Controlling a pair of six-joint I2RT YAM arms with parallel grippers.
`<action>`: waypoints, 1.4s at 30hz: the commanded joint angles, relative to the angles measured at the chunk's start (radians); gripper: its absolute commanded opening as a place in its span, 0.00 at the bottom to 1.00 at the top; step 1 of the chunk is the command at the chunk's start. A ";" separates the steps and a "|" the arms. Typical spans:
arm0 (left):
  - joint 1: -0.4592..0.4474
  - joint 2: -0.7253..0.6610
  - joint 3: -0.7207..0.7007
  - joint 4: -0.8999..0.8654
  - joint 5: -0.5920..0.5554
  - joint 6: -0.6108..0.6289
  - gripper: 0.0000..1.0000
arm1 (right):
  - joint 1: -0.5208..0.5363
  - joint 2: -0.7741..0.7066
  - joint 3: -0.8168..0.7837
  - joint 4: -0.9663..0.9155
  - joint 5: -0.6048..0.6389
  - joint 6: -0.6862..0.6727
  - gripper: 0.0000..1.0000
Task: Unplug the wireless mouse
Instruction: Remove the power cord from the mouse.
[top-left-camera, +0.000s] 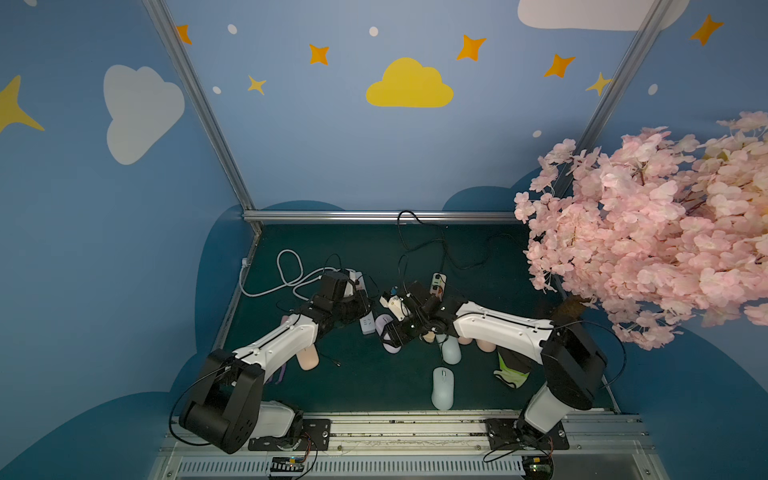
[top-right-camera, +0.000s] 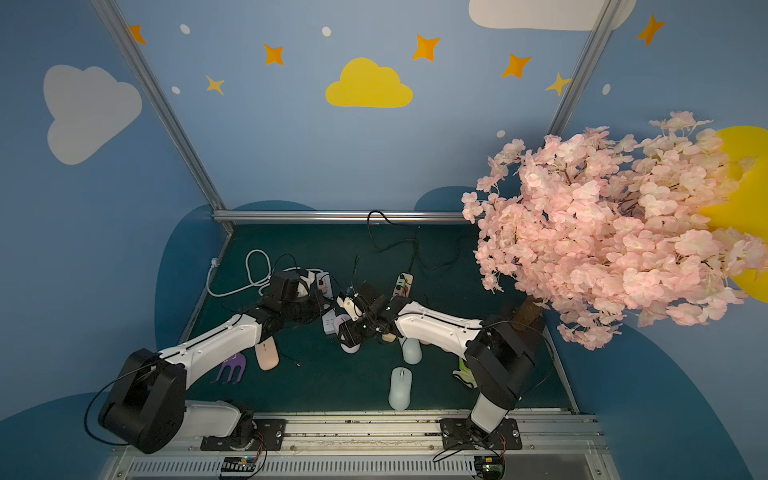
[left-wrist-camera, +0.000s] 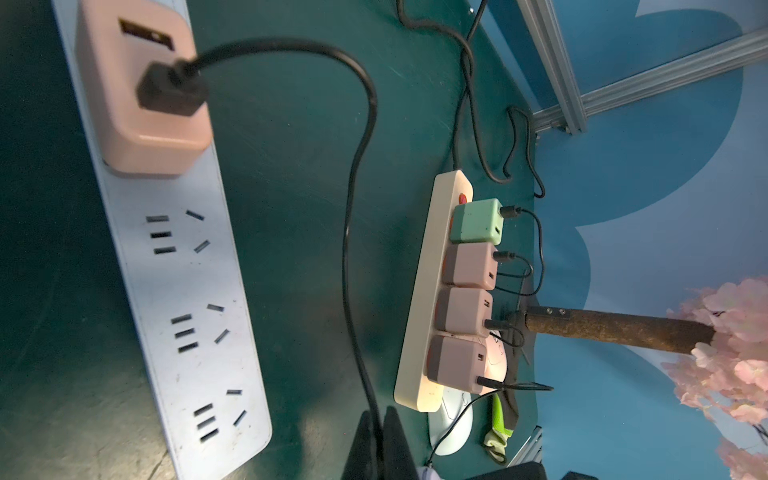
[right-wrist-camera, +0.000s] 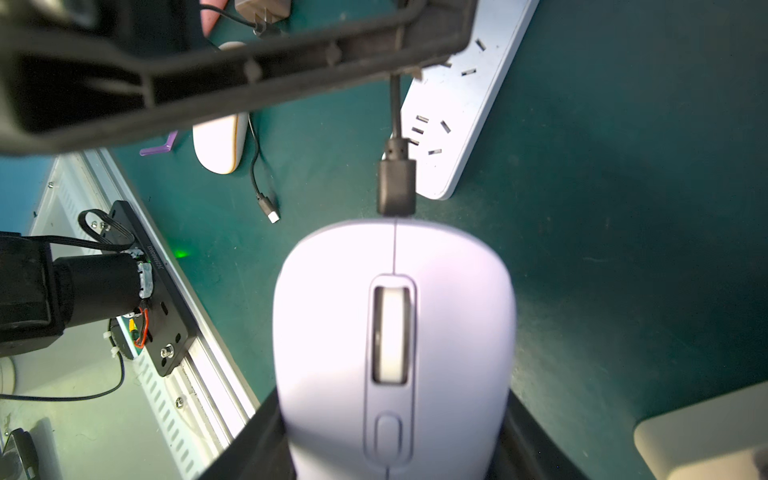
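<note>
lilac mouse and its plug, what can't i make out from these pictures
Port of the lilac mouse: right wrist view, blur and the plug itself hide whether the plug is fully seated.
Fingers of the right gripper: same view, cut off by the picture's edge and mostly behind the mouse.
Mouse in both top views: partly covered by the right arm's wrist.

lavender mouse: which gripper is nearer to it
Right. The right gripper holds the lavender mouse between its jaws; the left gripper is shut on the black cable plugged into it, clear of the mouse.
</note>
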 joint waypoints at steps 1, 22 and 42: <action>-0.001 -0.008 0.012 -0.020 -0.004 0.010 0.04 | 0.006 -0.039 -0.006 -0.002 0.012 -0.011 0.00; 0.016 0.006 0.057 -0.008 -0.055 -0.045 0.04 | 0.097 -0.045 -0.037 -0.064 0.104 0.011 0.00; 0.048 -0.012 0.059 -0.014 -0.035 -0.040 0.04 | 0.103 -0.047 -0.047 -0.075 0.125 0.041 0.00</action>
